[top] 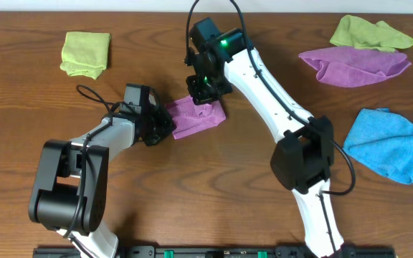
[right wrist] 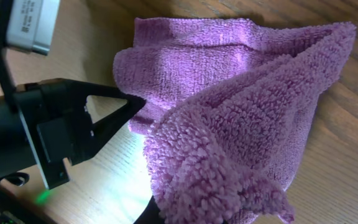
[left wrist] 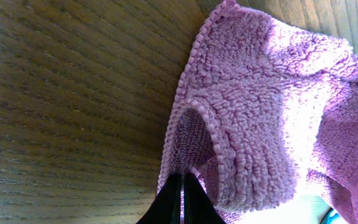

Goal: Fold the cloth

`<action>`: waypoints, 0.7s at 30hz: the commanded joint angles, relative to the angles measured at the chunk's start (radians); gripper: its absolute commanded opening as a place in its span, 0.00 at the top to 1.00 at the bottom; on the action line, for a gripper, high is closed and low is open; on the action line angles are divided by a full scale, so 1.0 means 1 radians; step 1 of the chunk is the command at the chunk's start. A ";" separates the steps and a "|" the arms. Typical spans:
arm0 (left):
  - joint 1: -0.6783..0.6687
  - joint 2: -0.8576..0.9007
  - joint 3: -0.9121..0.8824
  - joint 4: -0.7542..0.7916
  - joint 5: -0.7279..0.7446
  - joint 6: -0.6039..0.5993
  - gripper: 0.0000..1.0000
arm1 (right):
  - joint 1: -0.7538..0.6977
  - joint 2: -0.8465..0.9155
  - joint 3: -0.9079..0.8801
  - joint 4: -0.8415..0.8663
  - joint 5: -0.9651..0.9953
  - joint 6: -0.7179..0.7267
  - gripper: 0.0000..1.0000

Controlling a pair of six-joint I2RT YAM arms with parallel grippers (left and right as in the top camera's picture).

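Observation:
The magenta-purple cloth (top: 201,119) lies bunched and partly folded at the table's middle. No white tag shows. My left gripper (top: 165,125) is at the cloth's left edge, its fingers (left wrist: 183,188) shut on the hemmed edge of the cloth (left wrist: 260,93). My right gripper (top: 205,95) is over the cloth's far edge and holds up a fold of the cloth (right wrist: 229,87). That fold drapes over the right gripper's jaws (right wrist: 158,215), so only a dark finger tip shows. The left gripper (right wrist: 129,104) also shows in the right wrist view, pinching the cloth's corner.
A lime-green cloth (top: 86,54) lies at the far left. Another lime-green cloth (top: 368,32) and a paler lilac-purple cloth (top: 353,64) lie at the far right. A blue cloth (top: 387,143) lies at the right edge. The table is brown wood.

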State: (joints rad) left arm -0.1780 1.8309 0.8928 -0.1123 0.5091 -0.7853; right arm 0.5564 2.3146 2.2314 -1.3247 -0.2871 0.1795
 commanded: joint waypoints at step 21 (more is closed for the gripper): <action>0.085 -0.083 0.064 0.034 0.177 0.007 0.94 | 0.059 -0.037 0.016 -0.004 0.050 -0.064 0.99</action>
State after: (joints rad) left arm -0.1200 1.8153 0.9047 -0.0792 0.6163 -0.7856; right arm 0.6167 2.3138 2.2318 -1.3346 -0.2718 0.1322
